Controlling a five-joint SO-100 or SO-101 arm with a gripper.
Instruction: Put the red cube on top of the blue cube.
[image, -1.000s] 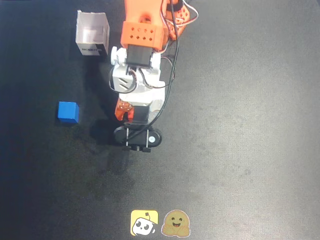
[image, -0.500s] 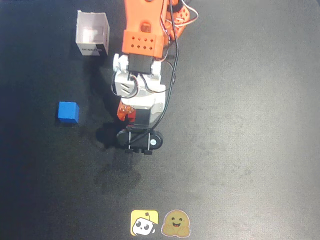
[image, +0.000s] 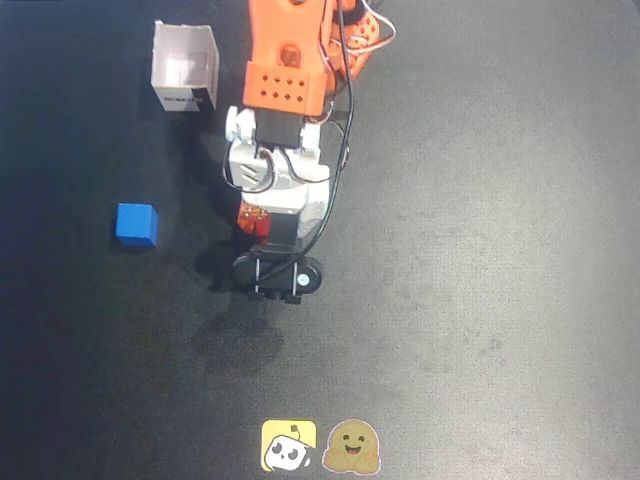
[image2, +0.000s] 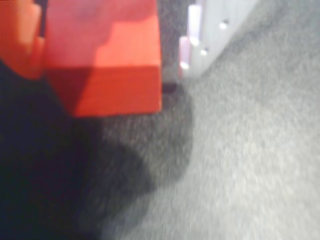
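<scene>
Red cube (image2: 107, 60) sits between the closing jaws (image: 255, 222) of the orange-and-white arm (image: 285, 90), still on the dark tabletop (image: 480, 260), and a shadow falls on the surface beside it. In the overhead view only a sliver of the red cube (image: 253, 217) peeks out from under the wrist, to the right of the blue cube (image: 136, 224) and well apart from it. The blue cube rests alone on the tabletop. A white open box (image: 185, 67) stands beyond the blue cube, near the arm's base. Two small stickers (image: 320, 446) lie at the near edge of the tabletop, below the arm. The wrist view is blurred, the red cube filling its upper left.
</scene>
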